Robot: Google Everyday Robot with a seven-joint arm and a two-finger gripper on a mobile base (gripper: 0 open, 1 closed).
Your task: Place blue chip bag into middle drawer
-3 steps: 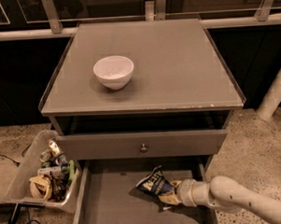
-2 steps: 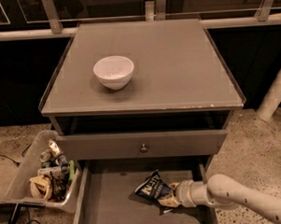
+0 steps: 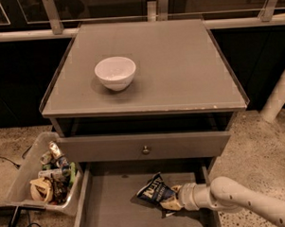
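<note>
Claw (image 3: pixel 171 204) opening at blue chip bag (image 3: pixel 154 190) rt end, inside middle drawer (image 3: pixel 111 209).

Crinkly glossy blue chip bag (image 3: pixel 154 191); matt middle drawer (image 3: pixel 113 206); smooth gripper (image 3: pixel 172 204) inside it.

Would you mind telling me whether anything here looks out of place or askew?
Only mildly: the blue chip bag lies crumpled and askew in the open middle drawer, the tool at its right end. The white bowl stands upright on the cabinet top.

Grey cabinet top (image 3: pixel 178 71): white bowl (image 3: pixel 115 73); middle drawer (image 3: pixel 113 209) floor: blue chip bag (image 3: pixel 154 190), tool (image 3: pixel 172 203) at its right edge, seemingly touching.
</note>
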